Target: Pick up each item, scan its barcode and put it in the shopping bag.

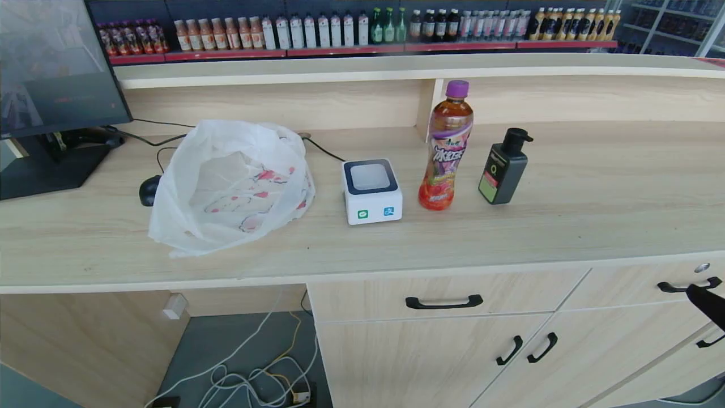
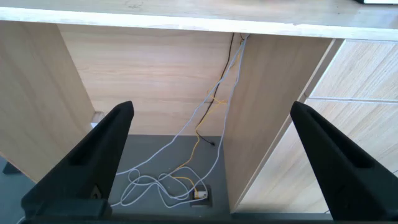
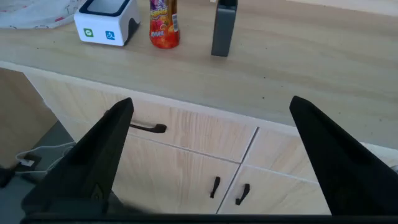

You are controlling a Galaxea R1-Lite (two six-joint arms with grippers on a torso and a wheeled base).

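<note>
A screen stands at the far left of the counter, with a mouse near it. Next is the white bag, its mouth open. Just beside it sits the scanner. Then the bottle with a purple cap stands up, and near it a dark pump bottle. The left gripper is low by the wires, jaws wide apart and empty. The right gripper is low by the drawers, jaws wide apart and empty too.
</note>
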